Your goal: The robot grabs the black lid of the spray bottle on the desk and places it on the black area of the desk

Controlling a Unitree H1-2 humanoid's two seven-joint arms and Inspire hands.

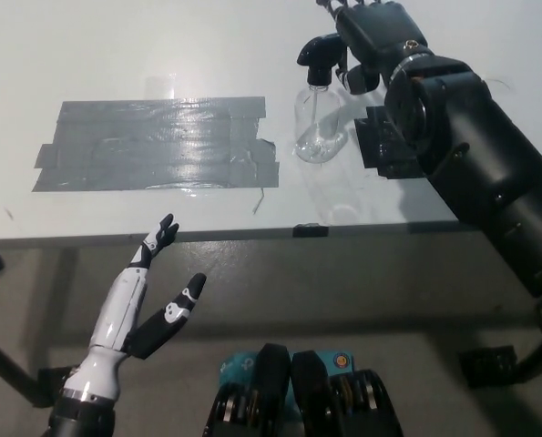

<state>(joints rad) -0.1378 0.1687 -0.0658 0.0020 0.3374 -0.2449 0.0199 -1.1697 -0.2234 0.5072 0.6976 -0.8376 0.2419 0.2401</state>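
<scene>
One desk [88,55] holds everything. The taped grey area [152,146] lies well left of the bottle [318,123]; the right hand [373,41], grip unclear, sits just right of its lid [321,53]. Close squarely on the lid before lifting. Below the bottle, off the desk, the left hand [138,314] rests spread and empty.

So there's one clear spray bottle [318,123] with one black lid [320,55], just right of the middle on one white desk [116,45]. One grey taped patch [157,146] on the left. Two robot hands: white one [138,305] near left, black one [373,36] far right.
</scene>
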